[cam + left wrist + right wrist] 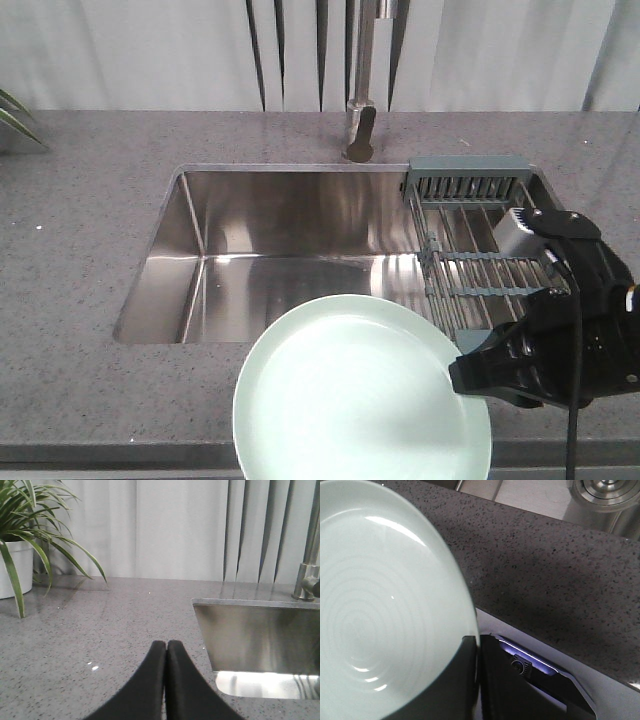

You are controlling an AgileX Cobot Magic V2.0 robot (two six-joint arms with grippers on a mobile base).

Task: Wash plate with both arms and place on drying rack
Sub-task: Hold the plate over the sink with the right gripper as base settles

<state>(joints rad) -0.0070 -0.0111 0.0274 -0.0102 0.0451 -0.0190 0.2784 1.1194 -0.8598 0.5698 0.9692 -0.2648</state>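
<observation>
**Front view.** Plate (360, 395) sits at lower centre of frame, face up and tilted steeply toward the camera, over the near counter (80, 250) edge. Right gripper (470, 378), lower right, is pinched on the plate's right rim. That is the only hold on it. Sink (290, 230) lies mid-frame, dry as far as I can see. Faucet (362, 120) is at top centre, with no water visible. Drying rack (480, 270) spans the right end of the basin and holds nothing.

**Left wrist view.** Left gripper (166, 647), bottom centre, has its jaws pressed together on nothing, above bare counter. Potted plant (30, 510) is upper left and the sink corner is at right.

**Right wrist view.** The plate fills the left of frame. Jaws are clamped across its rim at bottom centre, with one finger over the face and one under.

**Judgement.** Step in hand is carrying the plate over the basin for washing.
- A one-edge grip gives leverage against the jaws, so move slowly and keep the plate steady until it is above the sink.
- Then tilt it so water drains inward.
- Bring the left arm in from the open left side, staying clear of the faucet and rack.

**Writing.** No brand, label or text is legible in any view.
</observation>
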